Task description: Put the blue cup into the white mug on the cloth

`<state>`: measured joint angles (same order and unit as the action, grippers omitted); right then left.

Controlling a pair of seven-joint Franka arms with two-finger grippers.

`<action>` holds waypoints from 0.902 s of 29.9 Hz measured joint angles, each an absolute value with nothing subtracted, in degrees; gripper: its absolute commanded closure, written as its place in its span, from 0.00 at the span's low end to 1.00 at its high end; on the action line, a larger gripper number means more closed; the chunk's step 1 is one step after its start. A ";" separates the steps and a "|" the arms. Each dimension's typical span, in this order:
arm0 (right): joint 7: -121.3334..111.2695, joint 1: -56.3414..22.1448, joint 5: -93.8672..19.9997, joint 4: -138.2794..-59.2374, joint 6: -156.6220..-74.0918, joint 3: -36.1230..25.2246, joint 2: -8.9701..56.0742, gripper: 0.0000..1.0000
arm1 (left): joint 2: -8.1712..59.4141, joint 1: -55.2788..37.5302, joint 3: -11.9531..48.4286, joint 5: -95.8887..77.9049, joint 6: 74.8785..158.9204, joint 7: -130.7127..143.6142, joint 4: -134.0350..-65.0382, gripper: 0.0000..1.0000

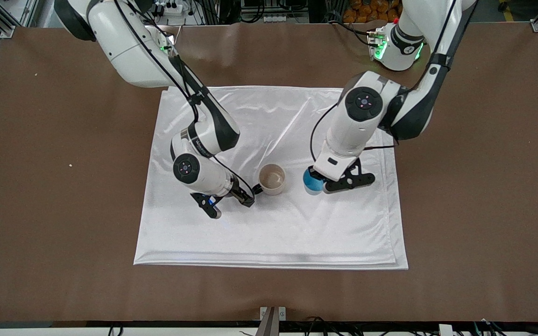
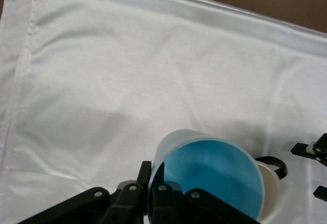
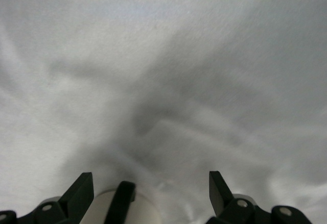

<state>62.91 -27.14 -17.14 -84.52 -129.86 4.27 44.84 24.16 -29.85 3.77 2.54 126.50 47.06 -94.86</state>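
Note:
The blue cup (image 1: 312,183) is gripped by its rim in my left gripper (image 1: 319,183), which is shut on it, one finger inside and one outside. It hangs tilted, high over the cloth (image 1: 273,233), beside the white mug (image 1: 272,179) on the side toward the left arm's end. The left wrist view shows the cup's bright inside (image 2: 209,173), with the mug (image 2: 272,185) just past it. The mug stands upright on the cloth, its black handle (image 1: 256,189) pointing at my right gripper (image 1: 230,205). That gripper is open, some way above the cloth, with the handle (image 3: 119,201) between its fingers.
The cloth lies on a brown table (image 1: 63,186) with bare brown surface all around it. A folded cloth edge (image 1: 269,265) runs along the side nearest the front camera. Both arms reach down over the cloth's middle.

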 measured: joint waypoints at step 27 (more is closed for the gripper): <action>32.66 -16.08 -5.64 -100.34 -122.68 3.50 31.41 0.00 | 34.29 -40.25 3.53 2.53 127.94 66.59 -87.05 1.00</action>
